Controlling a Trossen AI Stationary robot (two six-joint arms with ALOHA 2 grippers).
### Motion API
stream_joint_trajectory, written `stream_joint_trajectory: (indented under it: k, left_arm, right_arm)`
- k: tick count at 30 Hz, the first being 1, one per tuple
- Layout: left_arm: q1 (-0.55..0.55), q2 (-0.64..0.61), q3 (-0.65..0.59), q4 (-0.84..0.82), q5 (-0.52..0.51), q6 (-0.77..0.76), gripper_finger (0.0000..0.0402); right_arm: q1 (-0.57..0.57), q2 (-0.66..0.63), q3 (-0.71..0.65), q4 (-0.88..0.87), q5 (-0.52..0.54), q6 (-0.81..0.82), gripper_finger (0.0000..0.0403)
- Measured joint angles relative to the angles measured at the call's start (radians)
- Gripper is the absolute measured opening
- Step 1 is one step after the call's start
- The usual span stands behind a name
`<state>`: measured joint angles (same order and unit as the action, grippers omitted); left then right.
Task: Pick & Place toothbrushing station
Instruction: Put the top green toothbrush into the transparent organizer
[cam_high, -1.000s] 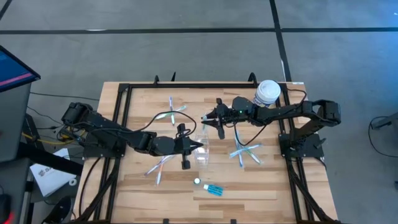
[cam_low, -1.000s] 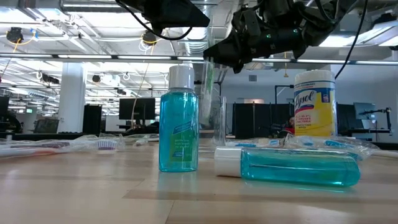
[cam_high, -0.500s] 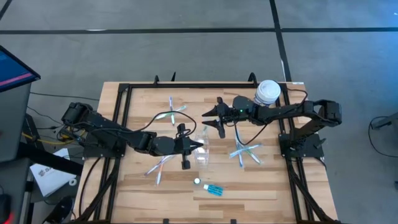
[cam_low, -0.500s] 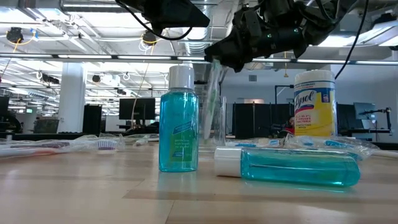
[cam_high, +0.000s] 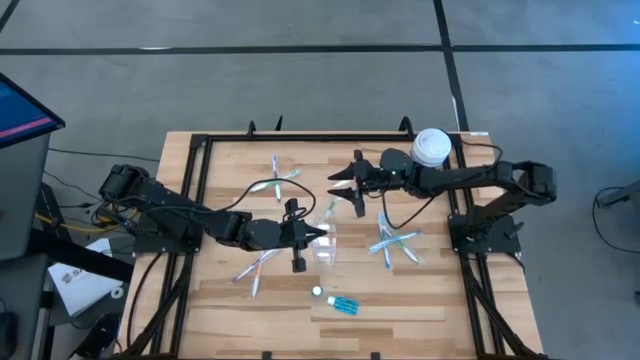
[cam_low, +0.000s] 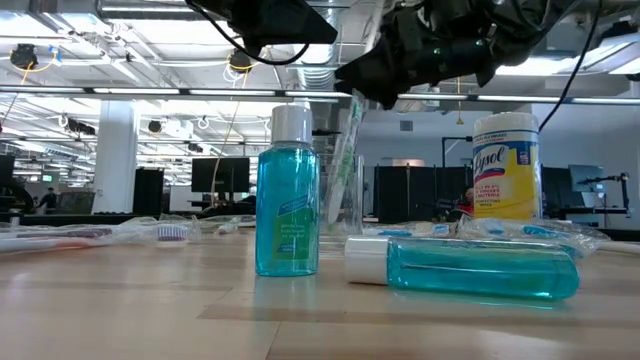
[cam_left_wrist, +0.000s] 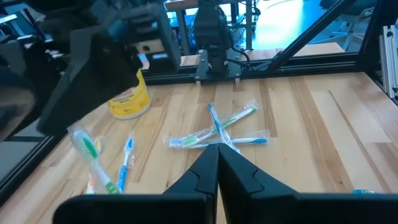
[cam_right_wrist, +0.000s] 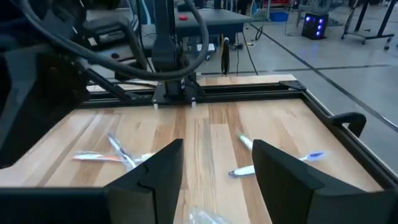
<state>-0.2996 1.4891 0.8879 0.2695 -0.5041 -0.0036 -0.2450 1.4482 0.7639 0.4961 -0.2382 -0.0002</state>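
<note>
Two grippers flank the clear tumbler (cam_high: 326, 243) near the table's middle. Our right gripper (cam_high: 352, 186) hangs with its fingers half open and empty, just above and behind the tumbler, where a green-handled toothbrush (cam_low: 345, 160) leans inside. Our left gripper (cam_high: 318, 234) is pressed together right beside the tumbler's rim. Wrapped toothbrushes (cam_high: 393, 243) lie scattered around, the small blue white-capped tube (cam_high: 340, 303) nearer the front edge. We read "Lysol" on the yellow canister (cam_low: 506, 165).

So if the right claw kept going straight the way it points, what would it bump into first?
Probably nothing soon: the open right claw points across bare table, with wrapped toothbrushes off to either side. Depth is hard to judge.
</note>
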Motion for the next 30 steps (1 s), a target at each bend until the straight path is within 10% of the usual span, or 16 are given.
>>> stream_joint_trajectory:
  k: [15, 30]
  left_arm:
    - [0.062, 0.000, 0.000, -0.166, -0.170, -0.008, 0.0000]
    - [0.366, 0.000, 0.000, -0.459, 0.059, -0.166, 0.0000]
  right_arm:
    - [0.009, -0.147, 0.000, -0.194, 0.000, 0.000, 0.0177]
    - [0.095, -0.194, 0.000, -0.226, 0.001, -0.010, 0.0169]
